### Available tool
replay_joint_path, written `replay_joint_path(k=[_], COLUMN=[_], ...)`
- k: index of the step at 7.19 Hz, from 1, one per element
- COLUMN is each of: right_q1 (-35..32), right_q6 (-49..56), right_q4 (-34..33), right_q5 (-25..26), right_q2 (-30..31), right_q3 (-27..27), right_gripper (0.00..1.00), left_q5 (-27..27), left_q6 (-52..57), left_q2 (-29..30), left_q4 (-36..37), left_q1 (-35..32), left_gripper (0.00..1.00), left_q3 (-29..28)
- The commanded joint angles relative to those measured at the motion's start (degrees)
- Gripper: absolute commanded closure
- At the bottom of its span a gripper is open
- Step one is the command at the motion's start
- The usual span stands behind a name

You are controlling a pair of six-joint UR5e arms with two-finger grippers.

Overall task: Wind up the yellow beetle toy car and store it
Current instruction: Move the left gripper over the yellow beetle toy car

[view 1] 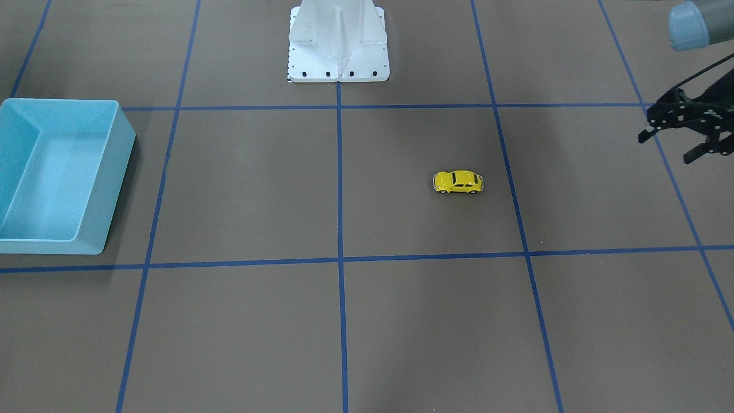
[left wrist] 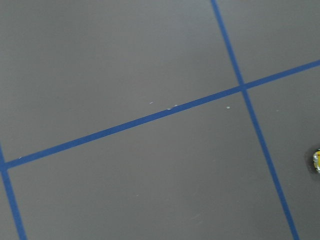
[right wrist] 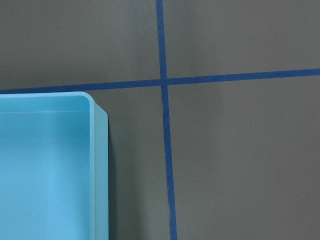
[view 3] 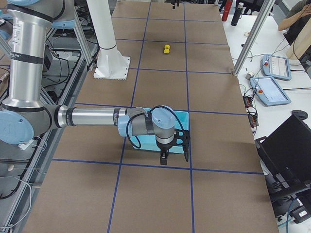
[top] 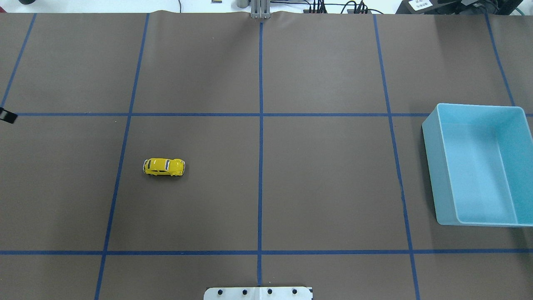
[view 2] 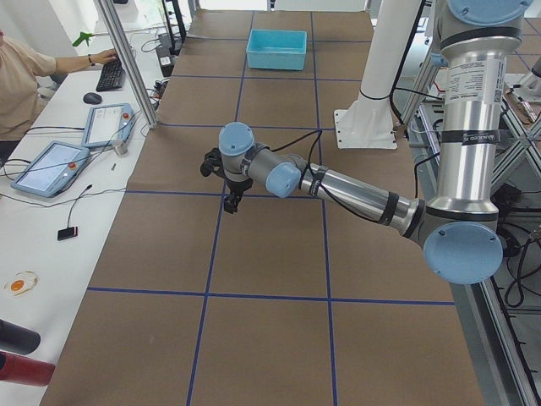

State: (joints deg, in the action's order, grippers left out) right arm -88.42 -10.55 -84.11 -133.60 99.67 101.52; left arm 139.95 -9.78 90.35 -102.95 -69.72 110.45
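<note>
Yellow beetle toy car (view 1: 458, 182) on its wheels, well apart from the blue bin (view 1: 109, 189).
Our left gripper (view 1: 668, 146) hangs jaws apart, beyond the car from the bin; right gripper (view 3: 175, 154) by the bin, also open. We should pinch its flanks squarely.

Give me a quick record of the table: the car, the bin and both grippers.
yellow beetle toy car: on its wheels on the table, untouched, on the left arm's side
blue bin: empty, on the right arm's side
left gripper: open, in the air, apart from the car
right gripper: by the bin; open
</note>
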Motion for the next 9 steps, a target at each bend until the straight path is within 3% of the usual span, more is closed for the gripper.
replay_joint_path(k=[1,3,8,9], right_q1=[-0.1,0.1,0.1,0.1], right_q6=[0.0,0.0,0.0,0.0], right_q4=[0.0,0.0,0.0,0.1], right_q5=[0.0,0.1,0.1,0.0], right_q2=[0.0,-0.2,-0.1,0.0], right_q3=[0.0,-0.4,-0.5,-0.4], right_gripper=[0.00,0.00,0.00,0.00], left_q5=[-3.2,-3.8,-17.9,-19.8], left_q6=[0.1,0.2,5.6,12.6], left_q2=[1.6,3.6,7.7,9.6], left_q4=[-1.6,-1.6,-2.6,-2.3], left_q1=[8.5,12.3,24.5,25.7], left_gripper=[0.00,0.00,0.00,0.00], left_q3=[4.9,5.6,5.4,4.2])
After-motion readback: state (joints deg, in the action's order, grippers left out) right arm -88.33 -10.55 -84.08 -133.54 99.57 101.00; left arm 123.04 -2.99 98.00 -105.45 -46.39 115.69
